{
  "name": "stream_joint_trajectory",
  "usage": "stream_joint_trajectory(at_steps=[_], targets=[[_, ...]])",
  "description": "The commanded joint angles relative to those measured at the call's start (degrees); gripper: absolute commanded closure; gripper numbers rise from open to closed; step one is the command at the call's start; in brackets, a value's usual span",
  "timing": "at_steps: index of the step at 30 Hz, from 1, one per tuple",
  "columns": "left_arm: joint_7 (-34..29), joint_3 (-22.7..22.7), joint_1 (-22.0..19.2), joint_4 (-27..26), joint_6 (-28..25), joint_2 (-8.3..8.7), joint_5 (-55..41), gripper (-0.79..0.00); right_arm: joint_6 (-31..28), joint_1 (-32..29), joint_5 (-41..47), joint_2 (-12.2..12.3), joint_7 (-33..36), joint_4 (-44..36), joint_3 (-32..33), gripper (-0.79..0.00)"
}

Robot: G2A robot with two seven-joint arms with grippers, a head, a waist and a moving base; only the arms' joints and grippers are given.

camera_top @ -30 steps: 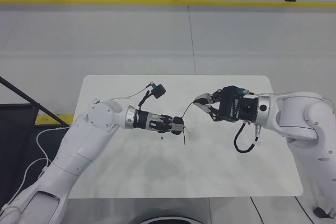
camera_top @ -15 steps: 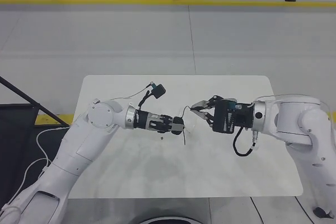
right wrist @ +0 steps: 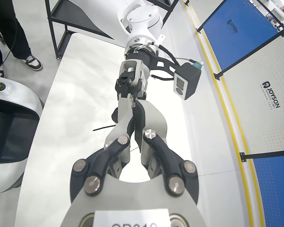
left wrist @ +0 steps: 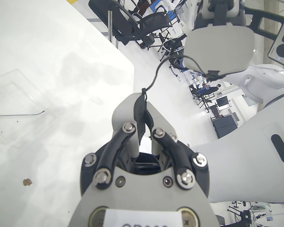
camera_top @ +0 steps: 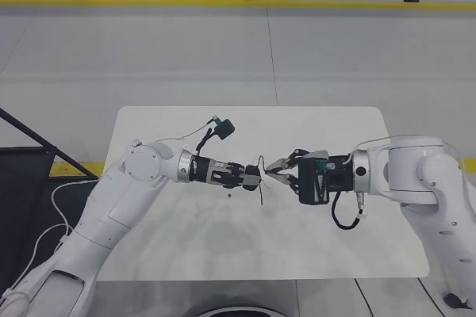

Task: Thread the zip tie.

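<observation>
A thin black zip tie [camera_top: 261, 161] arcs in the air between my two grippers over the middle of the white table [camera_top: 182, 238]. My left gripper [camera_top: 254, 179] is shut on one end of it, the tie [left wrist: 156, 72] rising from its fingertips [left wrist: 144, 95] in a curve. The other end runs to my right gripper [left wrist: 211, 73], which faces the left one almost tip to tip. In the right wrist view the right gripper [right wrist: 133, 103] has its black pads pressed together on the tie.
A second thin black strip [left wrist: 16, 115] [camera_top: 262, 196] lies flat on a clear plastic sheet [left wrist: 21, 90] on the table below the grippers. A small brown crumb [left wrist: 26, 182] sits nearby. A black frame [camera_top: 16, 127] stands off the table's left side.
My right gripper has moved left and slightly toward the front of the table, closing on the left gripper. The tie's arc has slackened. The left arm has stayed still.
</observation>
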Motion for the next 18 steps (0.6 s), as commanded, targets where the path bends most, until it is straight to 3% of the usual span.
stream_joint_trajectory(at_steps=[1, 18], targets=[[0.0, 0.0, 0.0, 0.0, 0.0, 0.00, 0.0, 0.000, 0.0, 0.1, 0.5, 0.0, 0.3, 0.0, -0.4, 0.000], [4.1, -1.2, 2.6, -3.2, 2.7, 0.52, 2.5, 0.000, 0.0, 3.1, 5.9, 1.5, 4.1, -0.3, -5.4, 0.000]])
